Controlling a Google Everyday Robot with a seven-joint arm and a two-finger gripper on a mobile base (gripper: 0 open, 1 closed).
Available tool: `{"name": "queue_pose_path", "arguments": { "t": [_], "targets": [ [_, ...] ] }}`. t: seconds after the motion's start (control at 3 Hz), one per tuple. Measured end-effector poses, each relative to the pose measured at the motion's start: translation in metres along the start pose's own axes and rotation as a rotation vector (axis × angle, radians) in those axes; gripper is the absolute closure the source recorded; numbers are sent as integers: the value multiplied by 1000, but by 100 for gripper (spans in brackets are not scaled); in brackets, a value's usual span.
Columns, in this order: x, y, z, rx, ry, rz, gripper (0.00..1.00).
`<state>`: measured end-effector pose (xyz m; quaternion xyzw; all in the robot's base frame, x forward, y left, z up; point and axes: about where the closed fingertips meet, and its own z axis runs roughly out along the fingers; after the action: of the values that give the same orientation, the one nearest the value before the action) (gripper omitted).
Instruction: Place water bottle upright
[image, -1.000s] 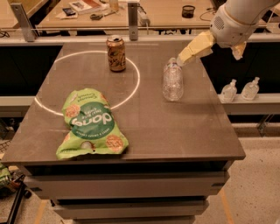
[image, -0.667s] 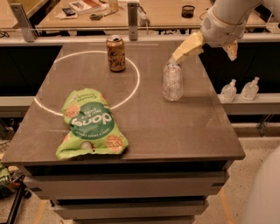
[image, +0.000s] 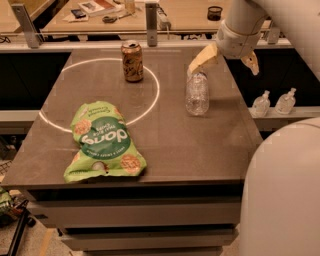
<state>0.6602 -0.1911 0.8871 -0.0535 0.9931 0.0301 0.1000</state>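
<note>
The water bottle (image: 197, 94) is clear ribbed plastic and lies on its side on the dark table (image: 200, 145), right of the centre. My gripper (image: 224, 69) hangs just above and behind it, at the table's far right. Its two yellowish fingers are spread wide apart and hold nothing. The left fingertip (image: 196, 66) is right at the bottle's top; the other finger (image: 252, 63) is well to the right of the bottle.
A brown soda can (image: 132, 61) stands at the back inside a white circle line (image: 150, 102). A green snack bag (image: 104, 141) lies front left. Two small pump bottles (image: 273, 103) stand on a shelf to the right. A white robot body (image: 285, 195) fills the lower right.
My gripper has moved left, so its left finger is now over the bottle's top. The bottle has not moved. The white robot body has come into view at the lower right.
</note>
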Motion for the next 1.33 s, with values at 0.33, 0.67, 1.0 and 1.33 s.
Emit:
{"name": "queue_pose_path", "arguments": {
  "t": [0.33,0.67,1.0,1.33],
  "targets": [
    [-8,18,15,-39,13,-16,0],
    [-16,36,30,-61,29,-38,0],
    [-26,41,41,-53,32,-30,0],
    [-36,40,46,-38,22,20,0]
  ]
}}
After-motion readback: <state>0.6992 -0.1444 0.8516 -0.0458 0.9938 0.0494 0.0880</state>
